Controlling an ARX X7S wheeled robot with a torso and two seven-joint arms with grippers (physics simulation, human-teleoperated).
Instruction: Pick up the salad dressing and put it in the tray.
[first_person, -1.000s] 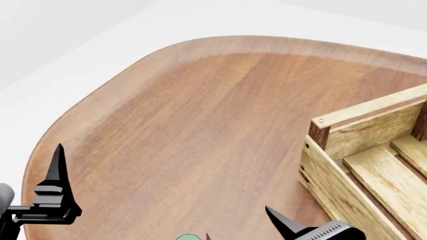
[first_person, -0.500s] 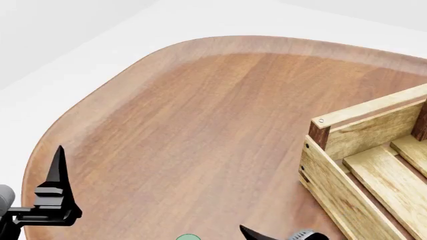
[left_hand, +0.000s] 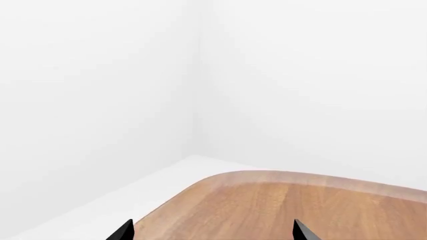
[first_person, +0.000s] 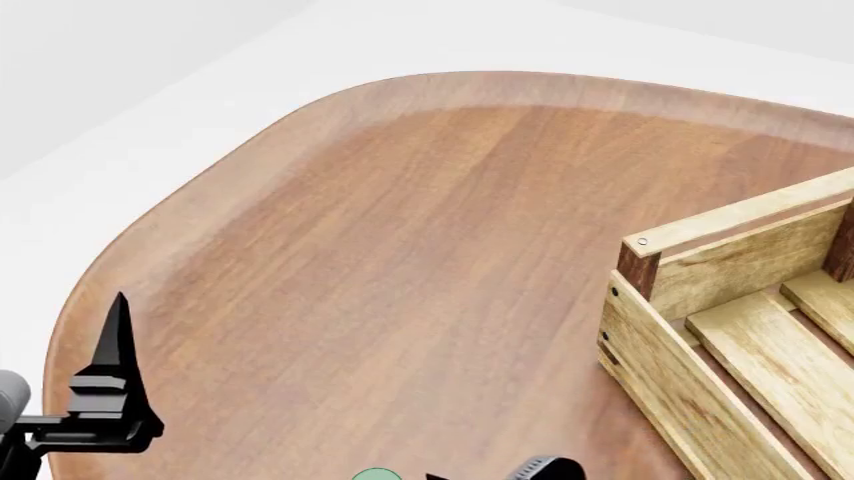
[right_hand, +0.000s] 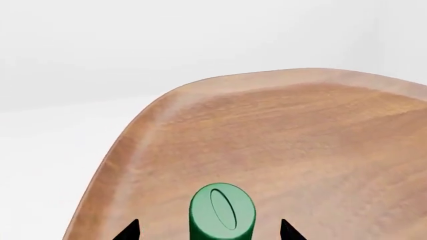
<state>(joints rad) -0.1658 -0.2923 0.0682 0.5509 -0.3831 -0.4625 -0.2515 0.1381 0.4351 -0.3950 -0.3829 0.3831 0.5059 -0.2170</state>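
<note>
- The dressing (right_hand: 222, 212) stood at the near edge of the table (first_person: 400, 250); in the head view only a sliver of its green cap (first_person: 376, 474) showed at the bottom border.
- The right gripper (right_hand: 208, 231) had the dressing lined up: in its wrist view the two dark fingers (right_hand: 128, 231) flanked the cap on either side, spread wide, with daylight on both sides. Nothing was held.
- The dressing looked upright, its long axis vertical, though only the cap end was visible.
- In the head view the right gripper (first_person: 514, 470) sat just right of the cap, clearly the nearer arm.
- The left gripper (first_person: 114, 390) hung well off at the table's left edge, fingers (left_hand: 123, 231) apart in its wrist view and holding nothing, pointed at bare table.
- The tray (first_person: 721, 330) sat to the right, well apart from the dressing and open-topped.
- My read: the next move called for the fingers to advance around the body below the cap before closing.
</note>
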